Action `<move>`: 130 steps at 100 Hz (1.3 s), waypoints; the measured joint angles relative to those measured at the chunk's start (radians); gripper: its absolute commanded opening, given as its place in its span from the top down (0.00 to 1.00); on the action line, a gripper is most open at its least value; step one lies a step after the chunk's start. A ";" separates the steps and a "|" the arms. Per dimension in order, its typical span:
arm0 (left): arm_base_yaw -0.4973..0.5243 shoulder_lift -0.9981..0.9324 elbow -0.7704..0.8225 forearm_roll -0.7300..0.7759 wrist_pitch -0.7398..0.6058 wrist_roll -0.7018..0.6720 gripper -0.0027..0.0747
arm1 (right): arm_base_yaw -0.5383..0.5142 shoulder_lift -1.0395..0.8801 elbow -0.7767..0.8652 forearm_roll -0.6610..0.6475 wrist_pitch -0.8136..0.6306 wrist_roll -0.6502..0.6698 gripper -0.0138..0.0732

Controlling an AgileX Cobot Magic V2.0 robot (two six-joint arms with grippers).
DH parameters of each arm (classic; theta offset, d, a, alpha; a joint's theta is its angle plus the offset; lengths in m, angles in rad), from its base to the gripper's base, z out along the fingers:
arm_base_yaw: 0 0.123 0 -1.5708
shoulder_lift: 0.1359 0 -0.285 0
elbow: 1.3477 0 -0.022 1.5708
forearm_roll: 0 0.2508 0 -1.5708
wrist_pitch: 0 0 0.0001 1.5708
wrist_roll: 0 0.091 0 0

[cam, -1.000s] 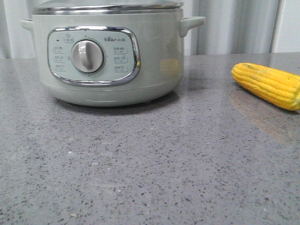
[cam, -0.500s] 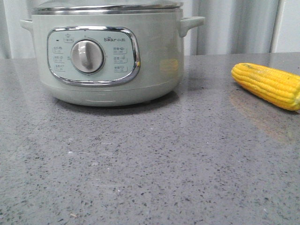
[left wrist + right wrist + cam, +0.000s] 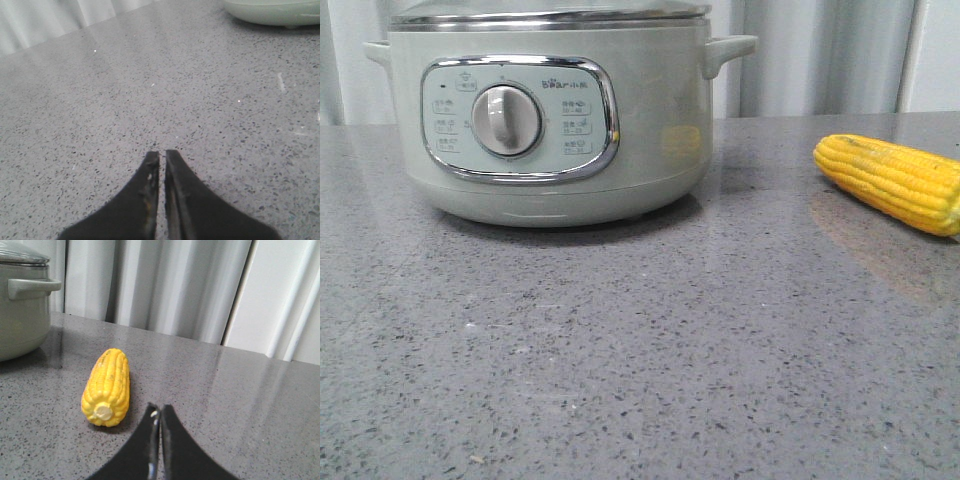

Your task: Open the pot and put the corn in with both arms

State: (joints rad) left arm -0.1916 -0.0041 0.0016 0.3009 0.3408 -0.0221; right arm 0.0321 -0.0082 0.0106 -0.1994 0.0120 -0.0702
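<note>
**Corn cob: position relative to right fingers**

Bright yellow corn cob with rows of kernels (image 3: pixel 107 388): lying flat on speckled grey stone counter (image 3: pixel 640 360), well apart from large round pale-green electric pot with chrome-framed dial panel (image 3: pixel 545 115), off to its right. Lid seated on the steel rim; pot not yet opened.

Right fingers (image 3: pixel 159 412): pressed together, pinching nothing; near the cob. Cob just ahead and to one side of the tips, cut end facing them, long axis running away from the wrist.

Left fingers (image 3: pixel 162 159): pressed together, empty, over bare counter; pot base at far edge of view.

Judgement: right arm nearer the cob, left arm better placed for the lid.
</note>
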 measured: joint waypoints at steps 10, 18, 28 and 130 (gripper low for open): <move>0.000 0.000 0.000 0.000 0.000 0.000 0.99 | 0.000 0.000 0.000 0.000 0.020 0.000 0.92; 0.000 0.000 0.000 0.000 -0.014 0.000 0.99 | 0.000 0.000 0.000 0.000 0.031 0.000 0.92; 0.000 0.000 0.000 -0.019 -0.093 0.000 0.99 | 0.000 0.000 0.000 0.053 0.041 0.000 0.92; 0.000 0.337 -0.395 -0.437 -0.205 0.000 0.99 | 0.000 0.219 -0.503 0.360 0.323 -0.033 0.92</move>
State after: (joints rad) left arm -0.1916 0.3333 -0.3939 -0.1363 0.1354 -0.0221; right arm 0.0321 0.2107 -0.4922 0.1609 0.3346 -0.1032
